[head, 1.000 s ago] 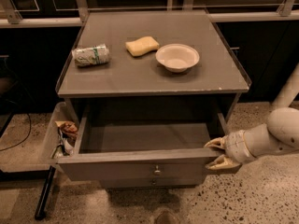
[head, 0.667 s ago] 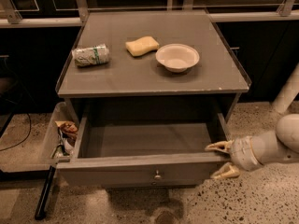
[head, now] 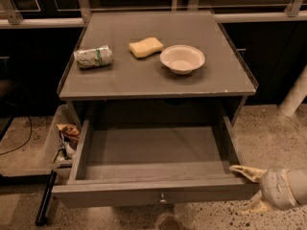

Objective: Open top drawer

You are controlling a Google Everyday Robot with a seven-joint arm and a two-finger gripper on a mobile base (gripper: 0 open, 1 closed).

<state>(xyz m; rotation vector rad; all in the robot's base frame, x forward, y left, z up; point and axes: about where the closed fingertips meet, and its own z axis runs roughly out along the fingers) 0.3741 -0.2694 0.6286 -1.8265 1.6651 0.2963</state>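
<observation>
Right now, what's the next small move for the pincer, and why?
Probably keep moving the pincer back, pulling the top drawer further open. The drawer is pulled far out with its plain grey inside showing, but the opening is still under way. The pincer sits open at the drawer's front right corner, gripping nothing.

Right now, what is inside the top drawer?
The top drawer shows only bare grey floor, with nothing visible on it. The strip just behind its front panel is hidden. The gripper, fingers open, is at the drawer's front right corner.
</observation>
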